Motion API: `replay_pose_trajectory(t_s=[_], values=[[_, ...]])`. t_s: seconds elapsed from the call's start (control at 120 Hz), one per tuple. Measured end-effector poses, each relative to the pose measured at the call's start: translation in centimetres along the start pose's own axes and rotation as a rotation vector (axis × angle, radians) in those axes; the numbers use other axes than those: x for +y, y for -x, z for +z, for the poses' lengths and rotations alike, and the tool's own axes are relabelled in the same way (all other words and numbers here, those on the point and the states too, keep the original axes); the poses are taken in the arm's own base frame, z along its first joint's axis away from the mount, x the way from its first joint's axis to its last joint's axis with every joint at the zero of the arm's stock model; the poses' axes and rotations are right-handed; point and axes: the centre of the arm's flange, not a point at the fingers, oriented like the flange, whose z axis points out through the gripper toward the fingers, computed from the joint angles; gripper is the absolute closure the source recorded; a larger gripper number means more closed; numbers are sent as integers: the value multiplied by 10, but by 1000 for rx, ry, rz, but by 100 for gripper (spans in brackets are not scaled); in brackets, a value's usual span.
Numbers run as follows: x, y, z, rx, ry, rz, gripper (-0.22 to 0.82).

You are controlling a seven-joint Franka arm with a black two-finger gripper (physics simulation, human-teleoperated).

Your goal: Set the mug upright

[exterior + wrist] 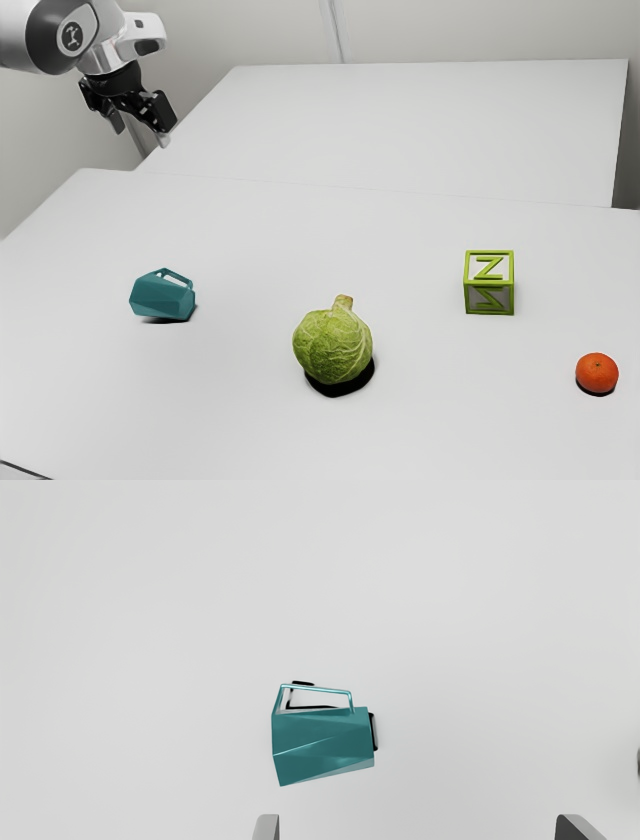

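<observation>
My gripper (pixel 140 127) is raised high at the exterior view's upper left, well above the table and apart from the mug. The teal faceted mug (pixel 163 298) lies on its side on the table at the exterior view's left, its handle angled upward. In the wrist view the mug (pixel 322 742) shows its side wall and its thin looped handle, lying below my gripper (pixel 417 827). The two fingertips stand wide apart with nothing between them, so the gripper is open.
A green cabbage (pixel 333 345) sits on the table (pixel 230 430) near the exterior view's middle. Toward the exterior view's right are a green-framed letter block (pixel 489 283) and a small orange fruit (pixel 597 372). Another white surface (pixel 430 125) stands behind.
</observation>
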Motion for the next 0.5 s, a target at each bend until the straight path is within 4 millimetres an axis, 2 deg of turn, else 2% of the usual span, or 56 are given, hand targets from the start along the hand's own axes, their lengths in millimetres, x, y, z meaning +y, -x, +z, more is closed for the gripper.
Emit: replay_pose_trajectory(t_s=[0.225, 0.267, 0.317, 0.4, 0.5], values=[[-1, 0, 3, -5, 0, -2, 0], [-6, 1, 6, -7, -2, -12, 0], [-19, 2, 11, -17, -5, -36, 0], [-51, 10, 21, -36, -1, -98, 0], [-98, 26, 54, -112, 100, -224, 0]])
